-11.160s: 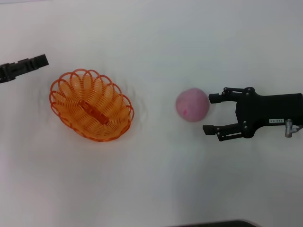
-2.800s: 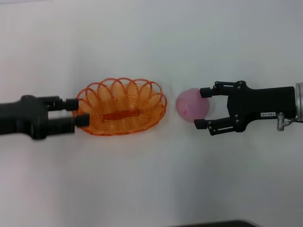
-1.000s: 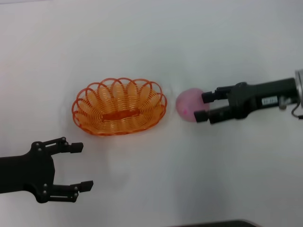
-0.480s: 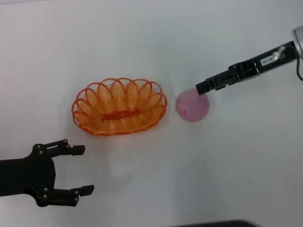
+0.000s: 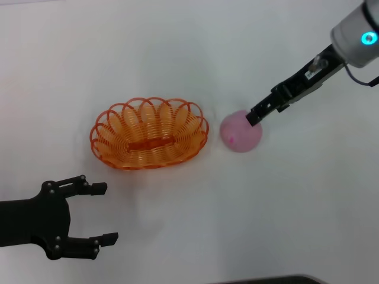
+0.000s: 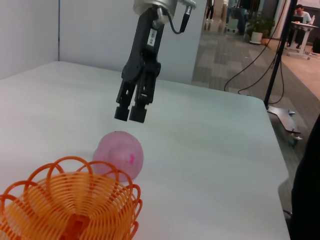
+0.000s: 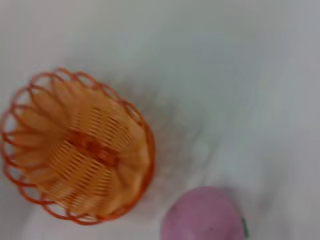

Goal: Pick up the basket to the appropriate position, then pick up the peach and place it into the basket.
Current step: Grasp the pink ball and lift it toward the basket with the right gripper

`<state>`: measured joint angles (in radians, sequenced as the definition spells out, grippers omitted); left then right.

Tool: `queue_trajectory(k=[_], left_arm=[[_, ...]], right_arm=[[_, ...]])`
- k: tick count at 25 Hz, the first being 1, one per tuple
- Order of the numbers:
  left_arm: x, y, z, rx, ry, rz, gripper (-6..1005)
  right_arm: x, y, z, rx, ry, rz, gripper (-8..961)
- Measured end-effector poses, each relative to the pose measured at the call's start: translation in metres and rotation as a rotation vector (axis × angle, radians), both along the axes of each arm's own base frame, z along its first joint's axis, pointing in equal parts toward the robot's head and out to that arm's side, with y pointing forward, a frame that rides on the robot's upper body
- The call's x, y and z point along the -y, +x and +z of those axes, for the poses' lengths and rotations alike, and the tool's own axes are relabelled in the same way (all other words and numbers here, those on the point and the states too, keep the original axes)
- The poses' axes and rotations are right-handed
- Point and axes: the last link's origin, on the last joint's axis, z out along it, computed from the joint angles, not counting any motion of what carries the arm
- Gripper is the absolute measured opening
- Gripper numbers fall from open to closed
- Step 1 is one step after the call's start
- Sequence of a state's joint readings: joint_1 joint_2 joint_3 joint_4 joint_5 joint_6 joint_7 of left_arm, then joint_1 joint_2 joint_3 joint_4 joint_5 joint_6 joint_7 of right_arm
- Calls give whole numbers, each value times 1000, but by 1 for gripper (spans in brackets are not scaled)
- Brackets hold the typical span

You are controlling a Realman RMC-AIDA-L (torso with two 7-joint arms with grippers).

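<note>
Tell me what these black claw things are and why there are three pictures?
They are the two hands of a robot, called grippers. One picture comes from a camera on the robot's head, looking down at a white table. The other two come from small cameras on its wrists, so they see the same things from close up.

On the table sits an orange basket, and it is empty. Just beside it lies a pink toy peach, still on the table.

The right gripper hangs right above the peach with its fingers open, not touching it; the left wrist camera shows a gap between them. The left gripper waits nearer the robot, open and holding nothing.

So nothing is held right now. The peach has yet to go into the basket.
</note>
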<state>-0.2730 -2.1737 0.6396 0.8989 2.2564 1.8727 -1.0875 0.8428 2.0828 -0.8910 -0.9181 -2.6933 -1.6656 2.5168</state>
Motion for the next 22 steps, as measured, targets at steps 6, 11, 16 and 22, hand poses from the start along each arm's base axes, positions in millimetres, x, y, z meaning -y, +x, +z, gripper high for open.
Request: queue_trajectory(k=[6, 11, 16, 22], left_arm=[[0, 0, -1, 2, -1, 4, 899], [-1, 0, -3, 9, -5, 8, 899], [-1, -1, -3, 6, 1, 13, 900], [-1, -1, -4, 3, 2, 15, 899]], right_arm=[[-2, -10, -15, 90, -38, 88, 900], [-4, -15, -21, 114, -47, 141, 893], [-3, -21, -28, 100, -63, 169, 886], [0, -21, -36, 96, -87, 178, 878]])
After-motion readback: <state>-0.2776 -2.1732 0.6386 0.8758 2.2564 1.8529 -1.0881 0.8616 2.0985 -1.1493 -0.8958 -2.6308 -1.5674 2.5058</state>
